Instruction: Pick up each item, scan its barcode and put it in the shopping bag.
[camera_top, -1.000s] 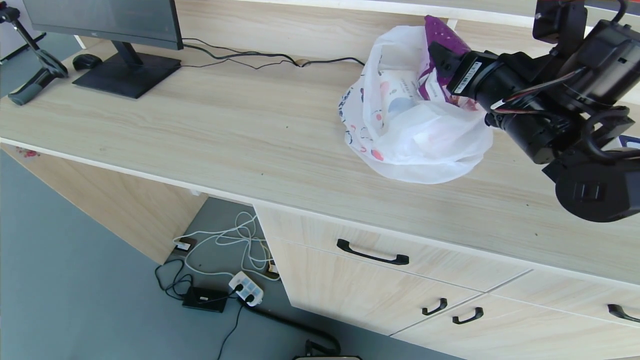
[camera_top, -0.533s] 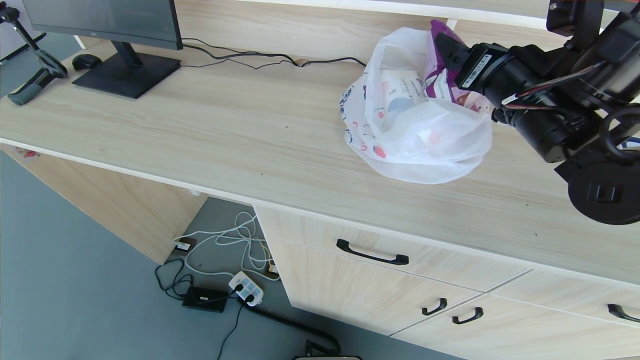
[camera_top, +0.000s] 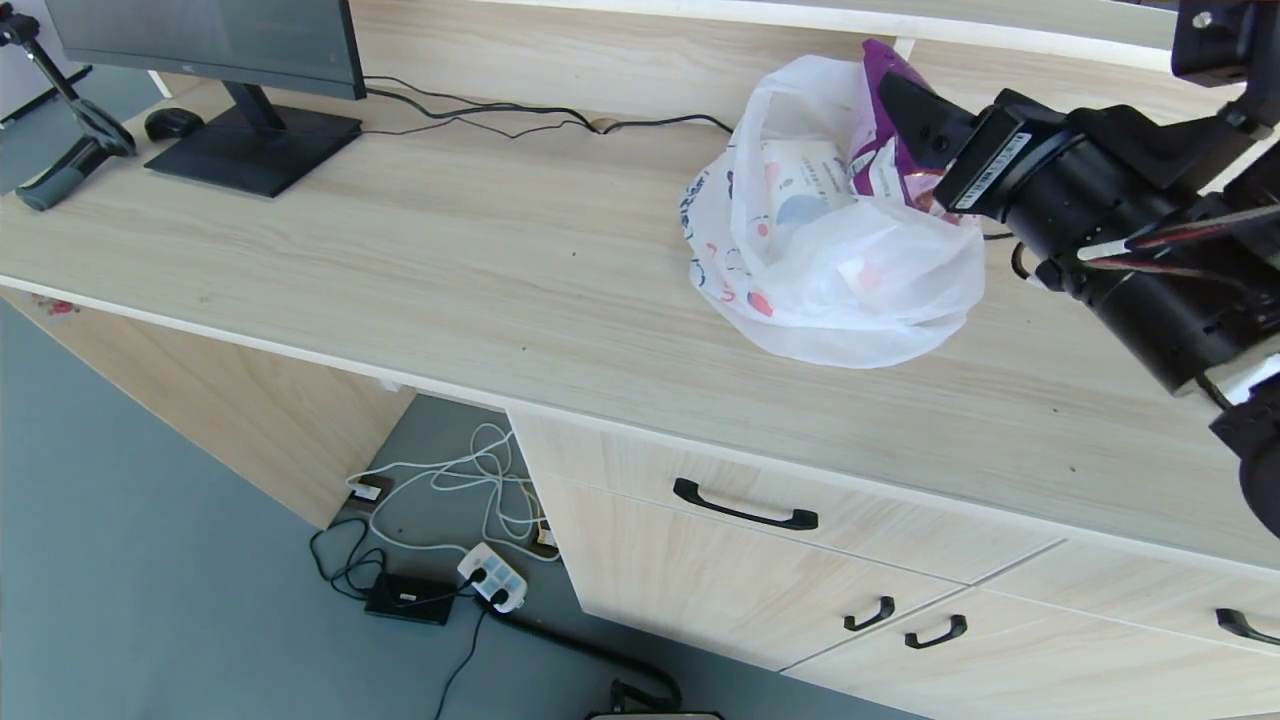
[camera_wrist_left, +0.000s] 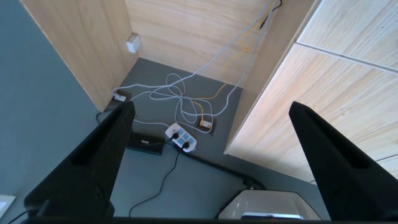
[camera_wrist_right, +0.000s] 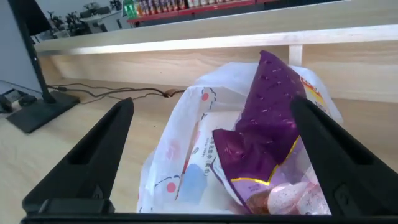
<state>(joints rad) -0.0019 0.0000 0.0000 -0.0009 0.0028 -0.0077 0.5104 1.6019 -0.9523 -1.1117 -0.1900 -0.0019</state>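
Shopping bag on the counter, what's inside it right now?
A purple packet stands tilted, poking out of the shopping bag, beside a white printed pack. Anything lower is veiled by the bag's plastic.

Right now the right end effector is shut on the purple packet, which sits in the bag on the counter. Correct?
Wrong on the grip. The right end effector is open, its fingers spread wide to either side of the purple packet, not shut on it; the right wrist view shows this. The packet does sit in the bag on the counter.

Bright even light w/ soft shadows
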